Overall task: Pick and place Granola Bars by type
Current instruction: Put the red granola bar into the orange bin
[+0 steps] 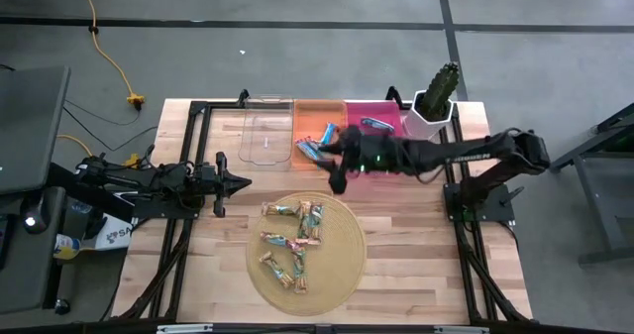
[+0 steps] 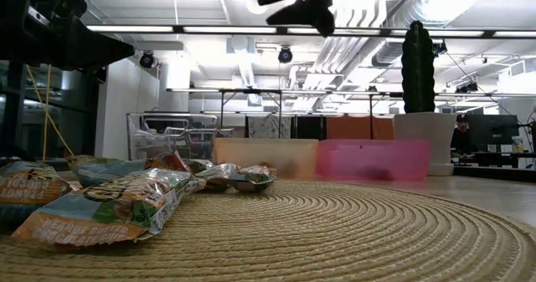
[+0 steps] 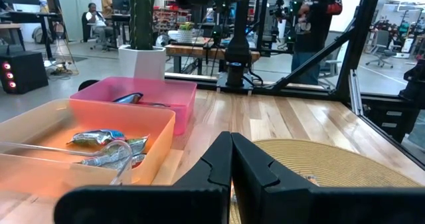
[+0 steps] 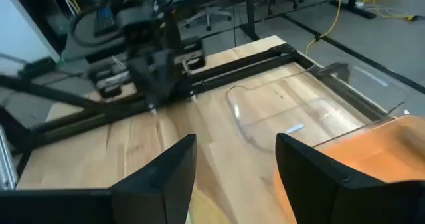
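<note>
- Over the near edge of the orange bin (image 1: 319, 136), the right gripper (image 1: 337, 178) hangs with its fingers spread apart and nothing between them; the right wrist view shows bare tabletop in the gap.
- At the left side of the table (image 1: 416, 225), the left gripper (image 1: 238, 183) waits, its fingers pressed together and holding nothing.
- Granola Bars (image 1: 289, 237) remaining: a loose cluster on the round woven mat (image 1: 342, 260), mostly tan and gold-green wrappers, several touching or overlapping.
- Already sorted: blue bars (image 1: 319, 144) lie in the orange bin; a dark bar (image 1: 376, 125) lies in the pink bin (image 1: 374, 111). The clear bin (image 1: 265, 136) appears to hold nothing.
- Judgement: the right arm looks to be between a drop and the next pick, so the step in hand is to fetch another bar from the mat.
- Recommended: choose a bar at the edge of the cluster, lying apart from its neighbours, so the fingers close on one wrapper only.
- Recommended: turn the wrist so the fingers straddle the bar's narrow width, not its length.
- Recommended: descend straight down until the fingertips are beside the bar, then close; foil is slick and will likely slip from a shallow pinch.
- Risk: the mat's ridged weave may catch a fingertip; a dragged approach could scatter the pile.
- Recommended: lift clear of the bin walls before carrying across, and confirm the wrapper colour against the bin chosen; the tan type would seem to belong in the clear bin.
</note>
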Action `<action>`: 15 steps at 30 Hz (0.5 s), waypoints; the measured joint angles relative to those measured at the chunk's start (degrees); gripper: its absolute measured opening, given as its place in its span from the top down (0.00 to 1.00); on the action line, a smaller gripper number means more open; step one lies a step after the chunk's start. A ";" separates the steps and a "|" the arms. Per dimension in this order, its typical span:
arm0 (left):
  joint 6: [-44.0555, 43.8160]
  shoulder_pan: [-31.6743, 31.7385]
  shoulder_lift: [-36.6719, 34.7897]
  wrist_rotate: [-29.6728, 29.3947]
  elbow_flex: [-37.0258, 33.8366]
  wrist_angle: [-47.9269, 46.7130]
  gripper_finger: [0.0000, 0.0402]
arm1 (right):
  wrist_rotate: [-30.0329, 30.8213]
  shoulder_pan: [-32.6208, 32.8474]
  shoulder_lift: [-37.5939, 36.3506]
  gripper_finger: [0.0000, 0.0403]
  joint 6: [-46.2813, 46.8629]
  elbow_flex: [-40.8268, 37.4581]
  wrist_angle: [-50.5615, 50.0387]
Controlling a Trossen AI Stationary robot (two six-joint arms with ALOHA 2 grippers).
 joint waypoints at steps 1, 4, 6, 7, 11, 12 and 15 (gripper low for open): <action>0.00 0.00 -0.01 0.00 0.00 0.00 1.00 | 1.10 1.18 0.23 0.53 0.00 0.00 0.02; 0.00 0.00 -0.01 0.00 0.00 0.01 1.00 | 2.13 3.82 0.63 0.53 0.00 0.00 0.75; 0.00 0.00 -0.01 0.00 0.00 0.00 1.00 | 2.20 5.03 0.63 0.53 0.01 0.02 2.02; 0.00 0.00 -0.01 0.00 0.00 0.01 1.00 | 2.56 5.53 0.63 0.53 -0.03 0.51 1.99; 0.00 0.00 0.00 0.00 0.00 0.02 1.00 | 4.59 7.08 0.85 0.53 -5.05 5.88 -1.08; 0.00 0.00 -0.02 0.00 -0.01 0.02 1.00 | 5.52 7.34 1.41 0.53 -6.13 8.02 -2.44; 0.00 0.00 -0.01 0.02 0.00 0.02 1.00 | 6.69 7.39 3.84 0.53 -7.67 15.80 -10.44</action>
